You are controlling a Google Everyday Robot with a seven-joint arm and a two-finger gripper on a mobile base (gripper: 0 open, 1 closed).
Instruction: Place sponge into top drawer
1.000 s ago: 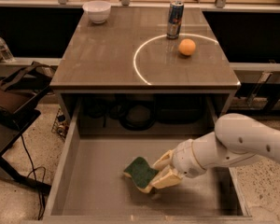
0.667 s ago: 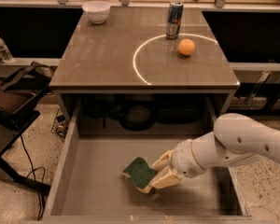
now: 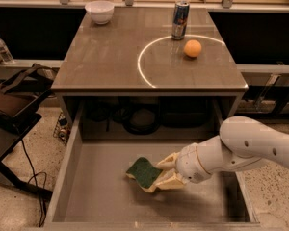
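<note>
The top drawer is pulled open below the table, a wide shallow grey-brown box. The sponge, dark green on top with pale yellow foam beneath, is low inside the drawer near its middle, at or just above the floor. My gripper reaches in from the right on a white arm, and its pale fingers are opening at the sponge's right end.
On the table top stand a white bowl at the back left, a drink can and an orange ball inside a white circle. A black chair and cables stand to the left.
</note>
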